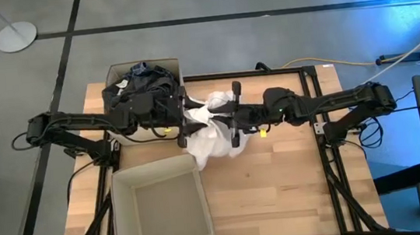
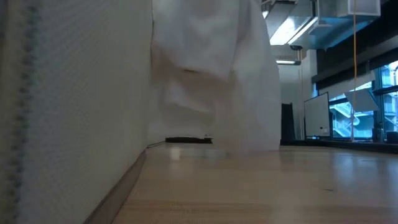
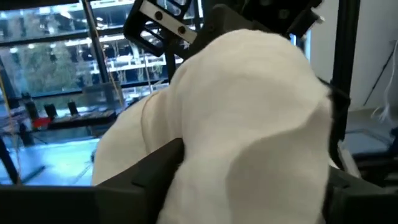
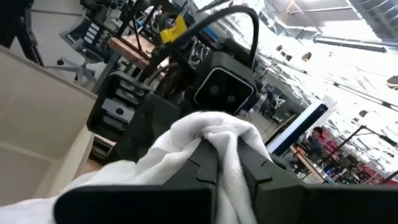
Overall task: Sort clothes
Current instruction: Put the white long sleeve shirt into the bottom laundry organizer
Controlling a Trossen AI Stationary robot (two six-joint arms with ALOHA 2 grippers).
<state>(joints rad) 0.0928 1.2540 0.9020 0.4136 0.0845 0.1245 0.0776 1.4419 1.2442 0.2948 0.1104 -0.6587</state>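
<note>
White garment (image 1: 210,129) held up at frame centre, between both arms, hem draping to the wooden table (image 1: 295,187). Left gripper (image 1: 183,119) closing around white cloth, right gripper (image 1: 234,119) clamped on it. Dark clothes (image 1: 144,81) piled in beige box (image 1: 174,62), upper left; second beige box (image 1: 157,170) at lower left.

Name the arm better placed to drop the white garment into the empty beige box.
Left: its gripper is closing around the white garment nearest the empty box; the right gripper holds it farther off.

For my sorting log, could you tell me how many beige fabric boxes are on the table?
2: one empty box at the table's near-left, one box at the far-left holding dark clothes.
</note>
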